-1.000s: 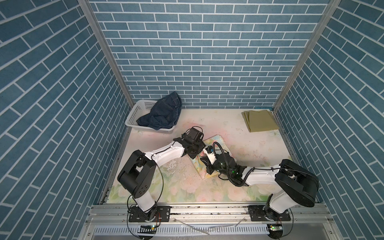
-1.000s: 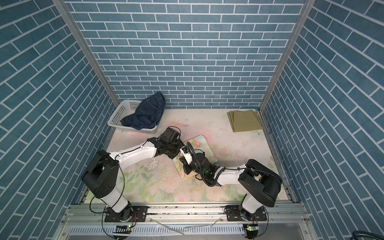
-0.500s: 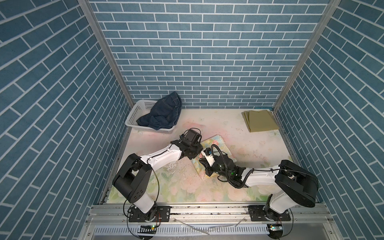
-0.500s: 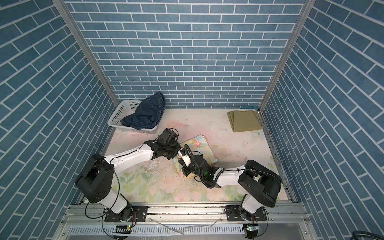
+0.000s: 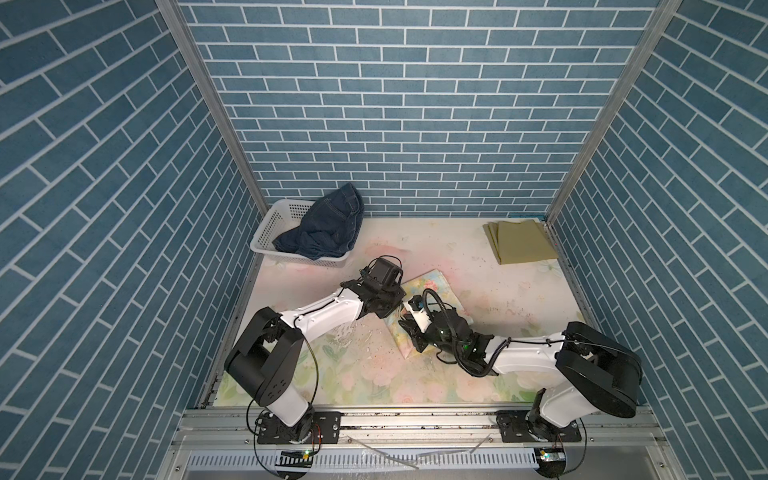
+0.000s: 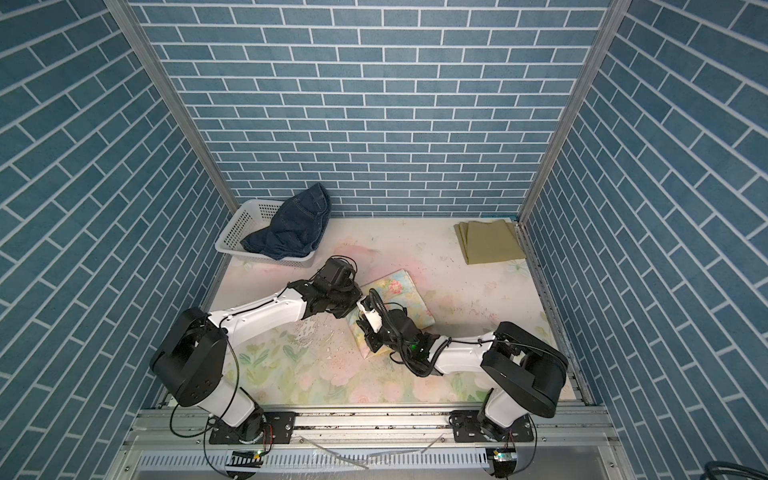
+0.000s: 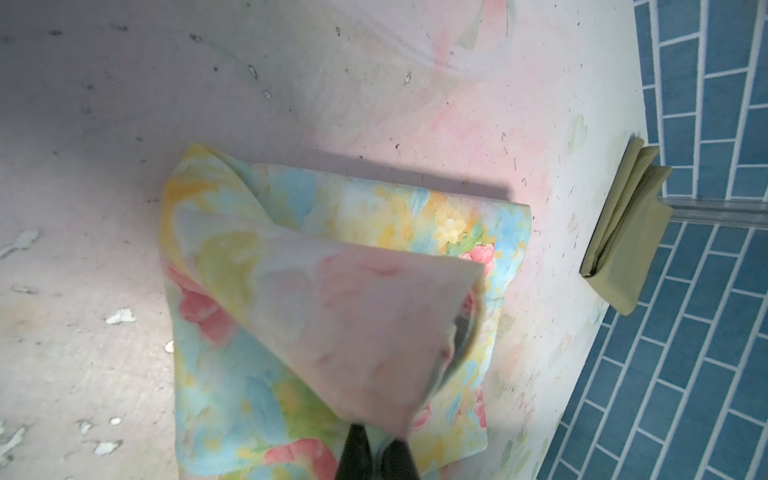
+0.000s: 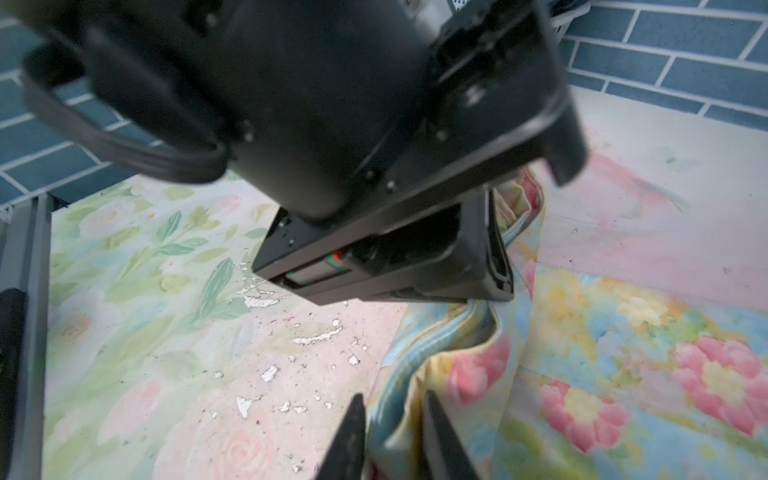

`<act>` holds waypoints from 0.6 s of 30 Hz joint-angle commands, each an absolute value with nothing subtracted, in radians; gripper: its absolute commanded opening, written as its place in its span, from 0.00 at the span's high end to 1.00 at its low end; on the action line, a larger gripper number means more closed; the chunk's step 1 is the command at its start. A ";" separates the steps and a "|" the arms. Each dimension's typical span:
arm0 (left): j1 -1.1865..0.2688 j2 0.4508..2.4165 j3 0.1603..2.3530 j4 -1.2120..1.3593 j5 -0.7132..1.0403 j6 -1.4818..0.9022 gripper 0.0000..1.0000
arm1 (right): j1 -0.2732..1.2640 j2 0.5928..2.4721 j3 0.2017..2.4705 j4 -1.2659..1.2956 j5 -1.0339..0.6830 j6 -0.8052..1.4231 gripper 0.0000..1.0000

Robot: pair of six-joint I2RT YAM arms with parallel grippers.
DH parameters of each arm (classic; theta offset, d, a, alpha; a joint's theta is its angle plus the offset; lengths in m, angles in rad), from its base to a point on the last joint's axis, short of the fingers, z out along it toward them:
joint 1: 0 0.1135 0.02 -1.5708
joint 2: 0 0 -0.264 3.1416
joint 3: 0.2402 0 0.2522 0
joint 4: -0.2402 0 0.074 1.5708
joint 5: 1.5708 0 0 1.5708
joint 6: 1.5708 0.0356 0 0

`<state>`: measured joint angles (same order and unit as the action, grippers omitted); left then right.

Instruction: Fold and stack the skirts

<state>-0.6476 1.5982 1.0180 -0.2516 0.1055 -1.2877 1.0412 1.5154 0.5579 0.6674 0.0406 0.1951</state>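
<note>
Walls (image 5: 395, 104): blue-grey brick pattern with white joints on three sides; metal posts stand in the two far corners.
Table (image 5: 498, 299) (image 6: 457, 291): pale top printed with faded pink roses and green leaves, almost white toward the back. White flakes and dark specks pepper the front left part. A metal rail runs along the near edge.
Basket (image 5: 272, 220) (image 6: 239, 224): white perforated plastic, in the table's far left corner.
Denim skirt (image 5: 328, 228) (image 6: 297, 228): dark blue, crumpled and unfolded. It is heaped in the basket, spills over the right rim, and one end leans up against the back wall.
Floral skirt (image 5: 440, 286) (image 6: 405, 291) (image 7: 374, 216) (image 8: 623, 332): pastel blue and yellow with pink flowers, folded into a rough rectangle. It lies askew near the middle of the table, between the two grippers. One corner is lifted off the flat part and shows its paler underside.
Olive skirt (image 5: 519, 241) (image 6: 490, 241) (image 7: 623, 241): plain green, folded flat with neat stacked layers, in the far right corner beside the right wall.
Left gripper (image 7: 376, 453): clenched on the raised corner of the floral skirt.
Right gripper (image 8: 395, 440): released, with the jaws parted. A fold of the floral skirt's near edge stands in the gap.
</note>
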 commanded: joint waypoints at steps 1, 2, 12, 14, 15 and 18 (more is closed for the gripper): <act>-0.637 1.539 1.022 -0.266 0.093 -1.188 1.00 | 0.997 1.440 0.522 0.632 0.043 0.226 0.49; -0.632 1.530 1.023 -0.278 0.097 -1.166 1.00 | 0.977 1.421 0.512 0.624 0.041 0.239 0.45; -0.564 1.489 0.951 -0.253 0.268 -0.958 1.00 | 0.693 1.332 0.586 0.276 0.070 0.461 0.39; -0.557 1.471 0.924 -0.252 0.282 -0.937 1.00 | 0.641 1.357 0.615 0.218 0.062 0.485 0.39; -0.553 1.459 0.910 -0.254 0.287 -0.925 1.00 | 0.611 1.377 0.633 0.192 0.039 0.498 0.39; -0.542 1.425 0.870 -0.269 0.293 -0.893 1.00 | 0.545 1.433 0.645 0.186 -0.029 0.529 0.39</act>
